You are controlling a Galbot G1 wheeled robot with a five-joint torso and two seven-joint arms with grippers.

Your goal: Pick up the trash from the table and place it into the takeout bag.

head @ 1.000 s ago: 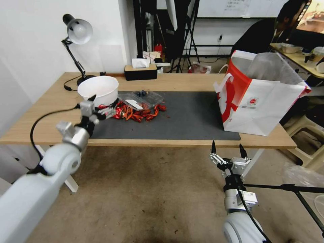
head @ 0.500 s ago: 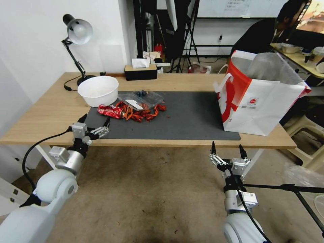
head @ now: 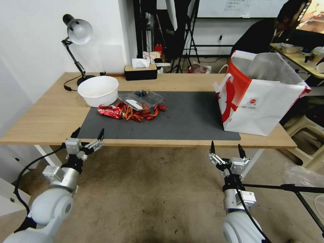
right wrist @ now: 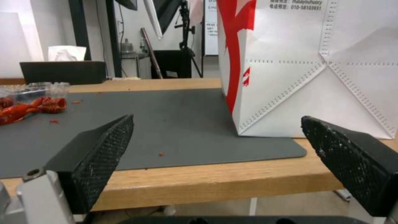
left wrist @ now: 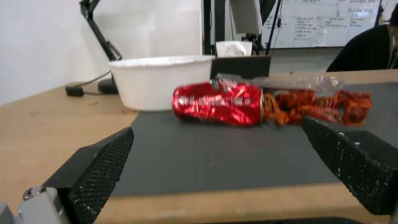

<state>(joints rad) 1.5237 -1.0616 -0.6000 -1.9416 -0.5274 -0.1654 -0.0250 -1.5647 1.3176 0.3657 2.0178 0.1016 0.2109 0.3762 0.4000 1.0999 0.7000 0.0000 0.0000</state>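
Note:
On the table's [head: 50, 111] dark mat lies the trash: a white round bowl [head: 98, 90], a crumpled red can [head: 109, 110], a heap of red scraps [head: 141, 114] and a clear plastic tray [head: 143, 98]. The left wrist view looks level across the mat at the bowl [left wrist: 161, 82], the can [left wrist: 217, 104] and the scraps [left wrist: 323, 104]. My left gripper [head: 87, 135] hangs open and empty just in front of the table's front edge, short of the can. The takeout bag [head: 266, 104] stands open at the right end. My right gripper [head: 226, 150] is open and empty in front of the front edge, facing the bag [right wrist: 315, 77].
A black tissue box [head: 140, 71] sits at the table's back edge, and a desk lamp [head: 77, 32] stands at the back left. A tripod leg [head: 290, 187] crosses the floor by my right arm. More furniture stands beyond the bag at the right.
My left gripper has drawn back from beside the bowl and can and dropped just in front of the table's front edge. The can lies on the mat. The right arm has not moved.

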